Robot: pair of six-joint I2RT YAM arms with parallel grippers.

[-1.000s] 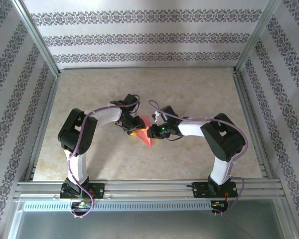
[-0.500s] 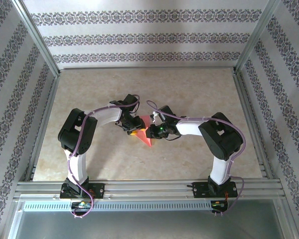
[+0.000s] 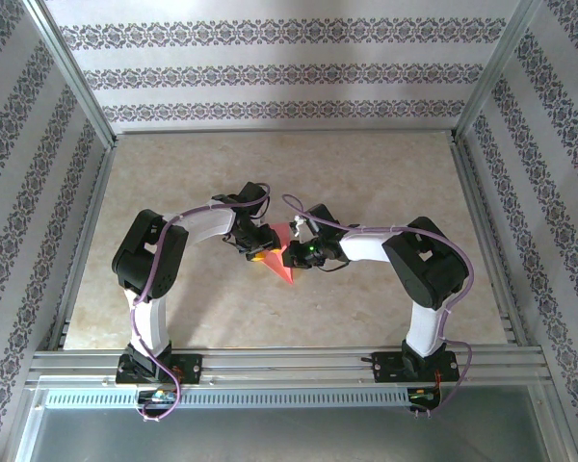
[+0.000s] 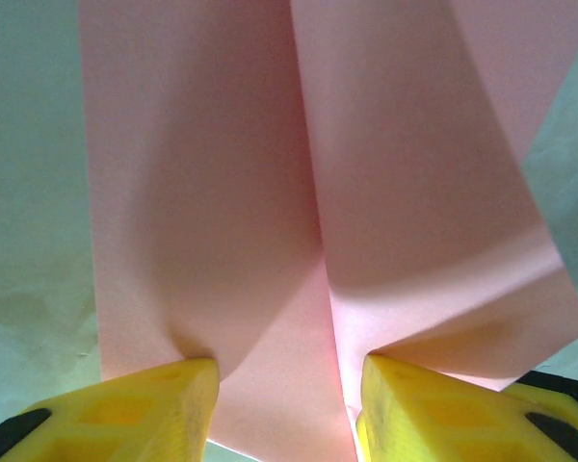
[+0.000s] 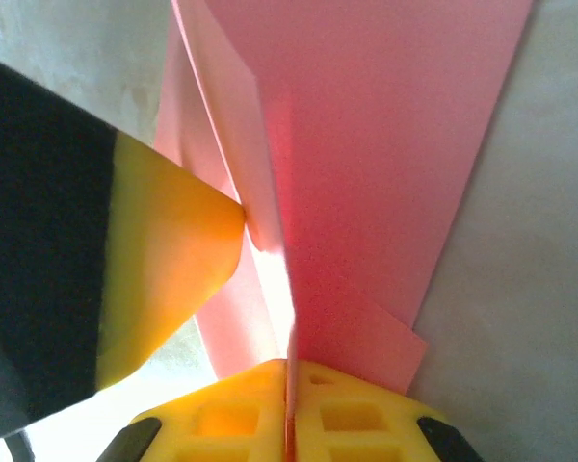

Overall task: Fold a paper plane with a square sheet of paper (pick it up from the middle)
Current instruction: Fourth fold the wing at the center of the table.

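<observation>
At table (image 3: 385, 173) centre, paper plane (image 3: 279, 260), pink-red, pointed, creased lengthwise

L hand (image 4: 287, 380) fingers apart, R hand (image 5: 289, 375) pinched closed, both arms bent inward, hands nearly meeting

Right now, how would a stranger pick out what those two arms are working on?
Find the beige marbled table inside the patterned walls and follow both arms to where they meet mid-table. Between the left gripper and right gripper sits the paper plane, a slim pointed fold. It is the sole pink-red thing there, its tip aimed toward the table's near edge.
</observation>
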